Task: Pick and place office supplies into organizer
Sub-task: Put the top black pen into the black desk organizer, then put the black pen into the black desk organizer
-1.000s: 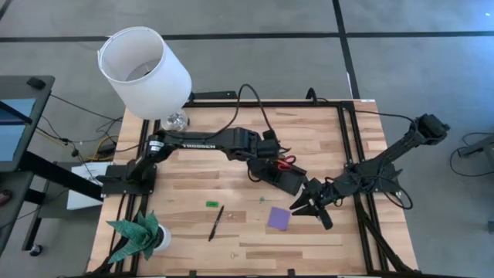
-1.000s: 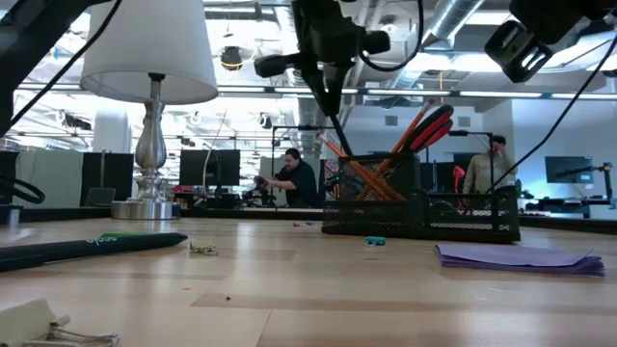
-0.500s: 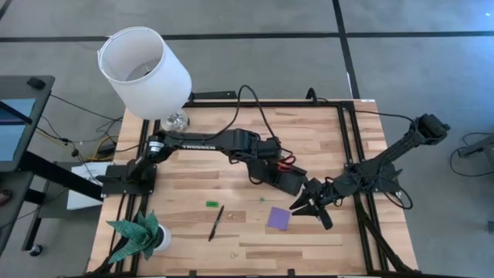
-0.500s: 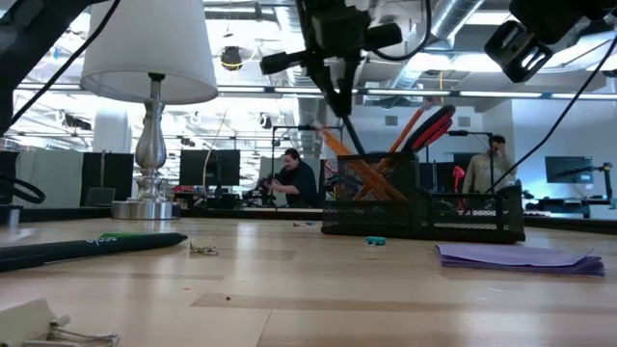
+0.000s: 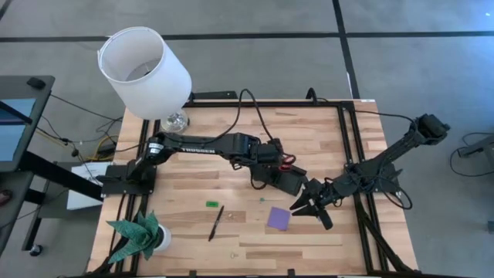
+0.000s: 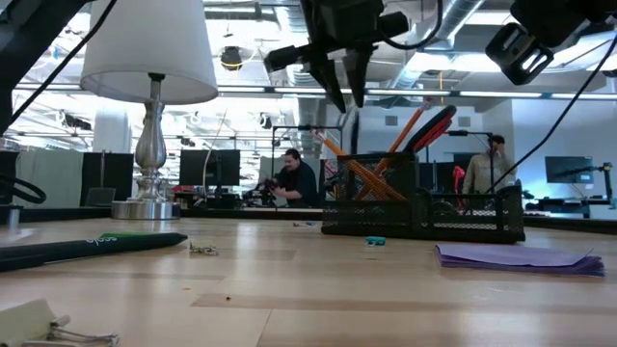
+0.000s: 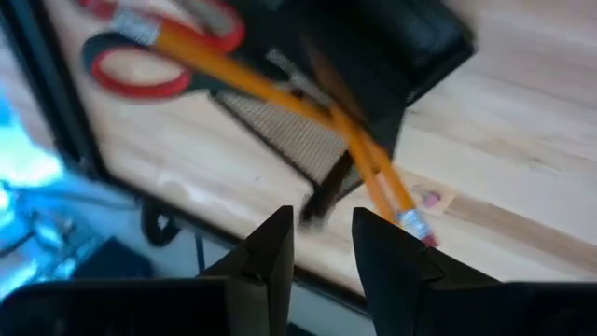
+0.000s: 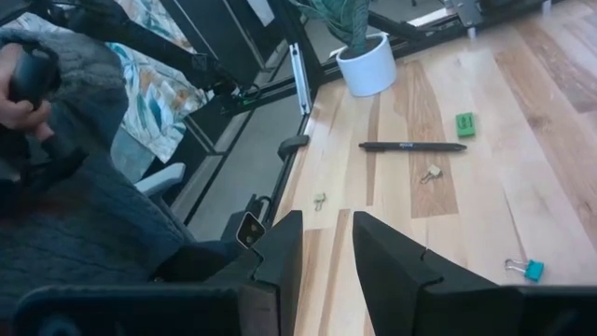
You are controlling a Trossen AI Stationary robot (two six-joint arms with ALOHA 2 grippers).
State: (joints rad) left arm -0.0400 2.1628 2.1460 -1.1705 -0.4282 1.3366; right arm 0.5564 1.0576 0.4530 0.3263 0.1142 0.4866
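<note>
- Organizer (image 5: 287, 179) sits near the middle of the tabletop (image 5: 193, 181), a small black mesh tray with low front bins and a taller back section; the left tool (image 6: 345, 85) hangs just above its tall section, at about 12 o'clock from the orange pencils (image 6: 362, 173) in the low view.
- Left tool's fingers (image 7: 270, 257) stand slightly spread with nothing between them; in its wrist view the pencils (image 7: 280, 89) and the red-handled scissors (image 7: 154, 65) lie just ahead of the fingertips.
- Pencils lean crossed inside the tall section, eraser ends up; the scissors stand beside them, red loops (image 6: 434, 123) topmost.
- Right tool (image 5: 310, 205) hovers at about 4 o'clock from the organizer, just beside the purple note pad (image 5: 279, 218); its fingers (image 8: 280, 257) are parted a little and hold nothing.
- Note pad lies flat, at 6 o'clock from the organizer.
- Black pen (image 5: 216, 222) lies at about 8 o'clock from the organizer, well apart from it, with a small green piece (image 5: 211, 204) just beyond its tip.
- Small teal clip (image 6: 375, 241) rests on the tabletop right in front of the organizer.
</note>
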